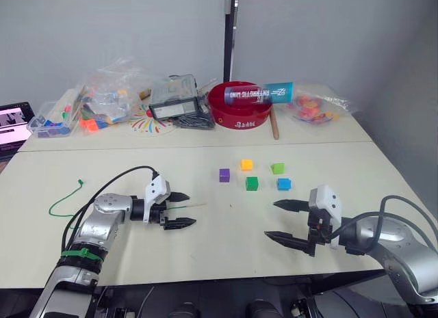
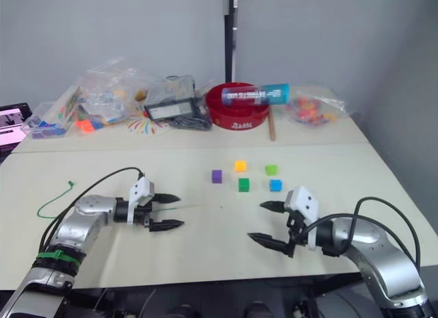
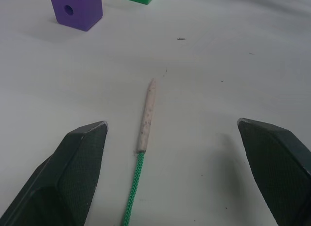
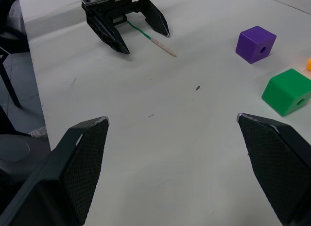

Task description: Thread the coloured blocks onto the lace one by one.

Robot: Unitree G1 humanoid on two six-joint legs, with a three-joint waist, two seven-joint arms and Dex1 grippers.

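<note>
The lace (image 1: 179, 207) lies flat on the white desk (image 1: 205, 256), its long axis running between the two black fingers of the left pincer (image 1: 179, 210), which stand spread wide apart with nothing clamped. Its pale stiff tip (image 3: 147, 116) sits just ahead of the fingertips and points away from that pincer, toward the purple block (image 3: 77, 9) and the dark green block (image 1: 252, 183) beyond; neither finger touches the lace in the left wrist view. Behind the pincer the green string trails back under the arm and reappears as a loose curve on the desk on the pincer's outer side, ending at a knotted tail (image 1: 80, 182). The right pincer (image 1: 283, 222) hovers low over the desk with its fingers also spread wide and empty, facing the left pincer across bare desk. The blocks rest ahead of the right pincer in a loose cluster, well apart from both pincers: the purple one nearest the left pincer, the dark green just beside it, then the orange-yellow block (image 1: 246, 165), the light green block (image 1: 277, 168) and the blue block (image 1: 284, 184). The purple and dark green blocks show their holes on side faces in the right wrist view. None of the blocks is on the lace.
</note>
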